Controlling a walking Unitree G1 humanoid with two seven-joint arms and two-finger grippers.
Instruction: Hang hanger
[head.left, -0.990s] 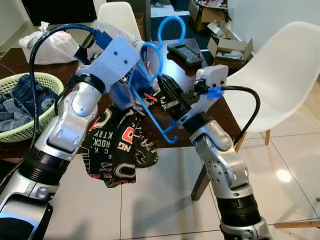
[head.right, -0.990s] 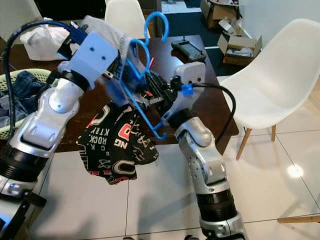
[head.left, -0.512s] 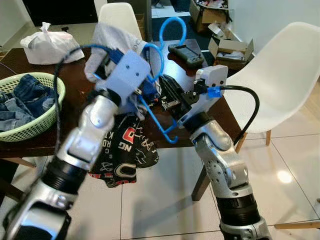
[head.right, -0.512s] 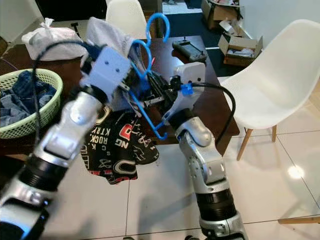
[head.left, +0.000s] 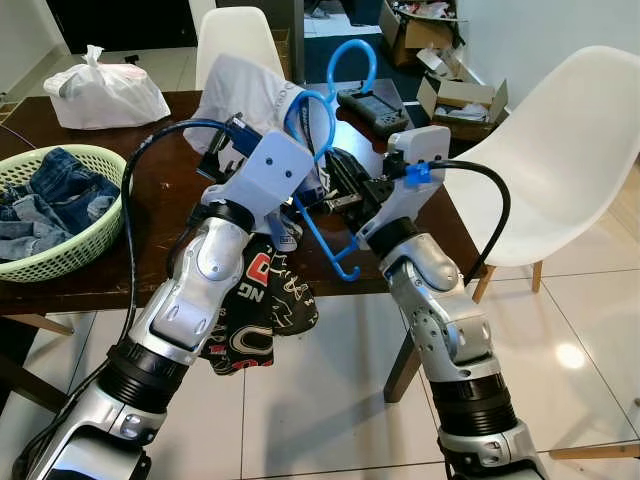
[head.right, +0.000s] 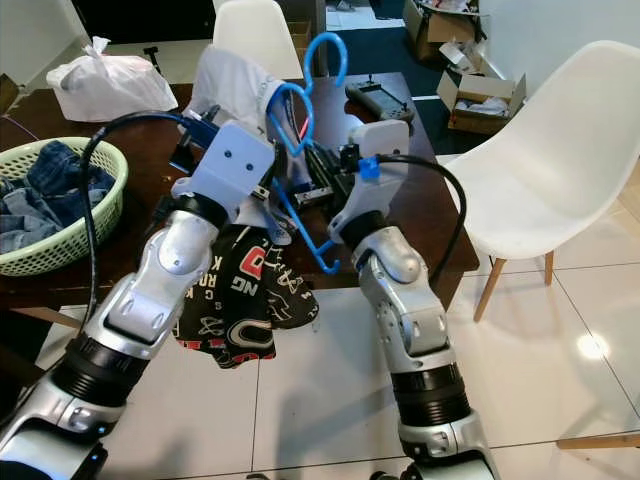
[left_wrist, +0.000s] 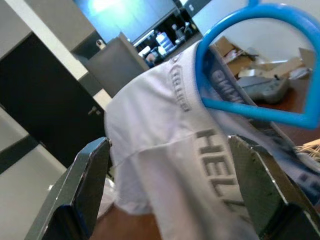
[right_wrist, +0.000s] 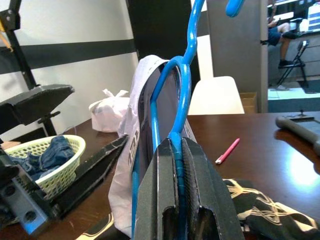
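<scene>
- our right gripper (right_wrist: 175, 165) has its fingers clamped on the blue hanger (head.left: 322, 205), held above the tabletop (head.left: 150, 180) edge.
- our left gripper (left_wrist: 170, 190), fingers apart, sits at the hanger's 9 o'clock around the white garment (head.left: 245, 95).
- risk (our guess): the half-threaded garment slips off if the hanger tilts.

One blue hanger (head.left: 330, 180), two white chairs (head.left: 560, 150), one green basket (head.left: 95, 235), one white bag (head.left: 100, 90).
</scene>
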